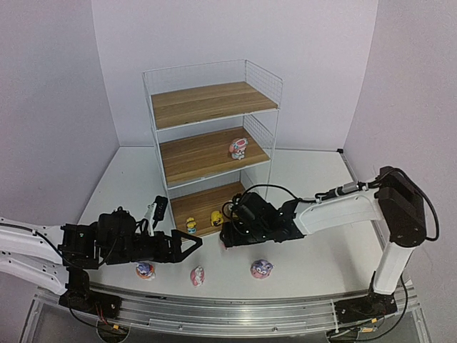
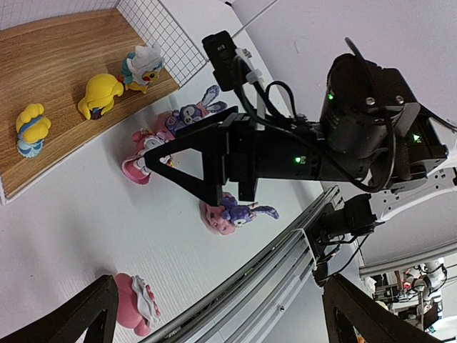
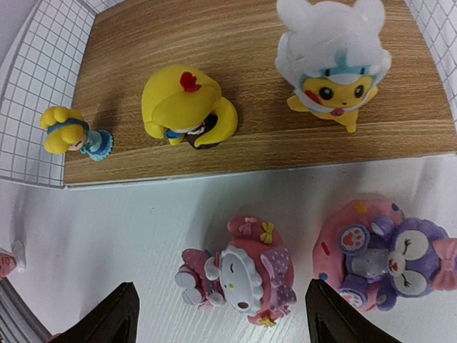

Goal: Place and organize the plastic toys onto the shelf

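The shelf (image 1: 207, 107) stands mid-table; a pink-and-white figure (image 1: 238, 148) sits on its middle board. Three yellow/white toys stand on the bottom board (image 3: 235, 28): a small yellow one (image 3: 71, 132), a yellow one (image 3: 187, 107) and a white-hatted one (image 3: 335, 68). My right gripper (image 3: 221, 300) is open just above a pink hatted figure (image 3: 243, 275), with a purple bunny (image 3: 382, 257) to its right. My left gripper (image 2: 220, 286) is open and empty, well above the table left of the right gripper (image 1: 225, 239). Another bunny (image 2: 235, 213) and pink figure (image 2: 136, 300) lie on the table.
Three toys lie along the near table edge: one at the left (image 1: 145, 270), a pink one (image 1: 197, 275) and a bunny (image 1: 261, 269). A metal rail (image 1: 235, 311) runs along the front. The shelf's wire sides (image 3: 36, 86) flank the bottom board.
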Motion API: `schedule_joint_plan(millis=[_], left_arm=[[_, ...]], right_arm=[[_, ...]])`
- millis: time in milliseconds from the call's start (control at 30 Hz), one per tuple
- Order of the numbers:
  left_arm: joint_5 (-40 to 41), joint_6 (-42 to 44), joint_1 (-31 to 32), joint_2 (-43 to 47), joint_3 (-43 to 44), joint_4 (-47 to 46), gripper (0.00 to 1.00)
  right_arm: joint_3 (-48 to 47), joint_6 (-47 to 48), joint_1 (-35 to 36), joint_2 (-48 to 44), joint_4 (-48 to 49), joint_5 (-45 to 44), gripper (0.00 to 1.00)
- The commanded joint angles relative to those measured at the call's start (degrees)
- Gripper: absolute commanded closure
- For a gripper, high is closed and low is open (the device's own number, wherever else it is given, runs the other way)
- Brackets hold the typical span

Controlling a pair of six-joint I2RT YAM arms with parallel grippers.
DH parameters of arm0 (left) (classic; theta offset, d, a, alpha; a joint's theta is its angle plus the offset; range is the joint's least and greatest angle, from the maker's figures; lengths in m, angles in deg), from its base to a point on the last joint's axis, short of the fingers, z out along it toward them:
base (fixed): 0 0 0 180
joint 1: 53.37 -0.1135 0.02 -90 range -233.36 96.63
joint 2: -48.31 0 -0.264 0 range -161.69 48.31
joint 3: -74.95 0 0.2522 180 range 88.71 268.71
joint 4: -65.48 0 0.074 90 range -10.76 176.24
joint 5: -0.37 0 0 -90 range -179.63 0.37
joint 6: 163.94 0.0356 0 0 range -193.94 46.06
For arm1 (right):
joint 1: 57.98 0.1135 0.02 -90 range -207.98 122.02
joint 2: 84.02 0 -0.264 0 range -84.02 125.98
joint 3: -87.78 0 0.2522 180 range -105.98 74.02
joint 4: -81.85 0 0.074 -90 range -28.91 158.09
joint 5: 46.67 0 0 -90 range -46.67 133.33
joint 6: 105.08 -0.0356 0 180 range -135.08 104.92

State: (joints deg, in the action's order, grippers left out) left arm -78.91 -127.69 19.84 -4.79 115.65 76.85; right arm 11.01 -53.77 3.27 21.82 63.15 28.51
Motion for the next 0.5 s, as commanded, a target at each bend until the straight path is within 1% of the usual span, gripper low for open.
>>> schedule_joint_plan(millis=[0, 167, 200, 300, 400, 467], left_arm=[[0.3, -0.4, 0.2, 1.1, -0.4, 0.3, 0.00], [0.3, -0.6, 0.3, 2.0, -0.7, 0.7, 0.00], [0.3, -0.7, 0.3, 2.1, -0.8, 0.8, 0.00], [0.5, -1.0, 0.2, 2.7, -1.0, 0.7, 0.00], [0.5, -1.0, 0.2, 3.2, -1.1, 0.6, 0.00], [0.4, -1.0, 0.2, 3.3, -1.1, 0.5, 0.01]], right_arm=[[-4.3, 2.8, 0.8, 4.7, -1.6, -3.2, 0.23], [-5.9, 4.0, 1.5, 7.5, -3.2, -4.9, 0.24], [-6.1, 4.5, 1.6, 7.8, -3.3, -5.3, 0.25], [-6.8, 6.4, 2.2, 9.0, -3.6, -6.1, 0.33], [-7.4, 8.2, 2.8, 9.9, -3.6, -7.2, 0.48], [-7.5, 9.4, 3.1, 10.0, -3.6, -7.3, 0.54]])
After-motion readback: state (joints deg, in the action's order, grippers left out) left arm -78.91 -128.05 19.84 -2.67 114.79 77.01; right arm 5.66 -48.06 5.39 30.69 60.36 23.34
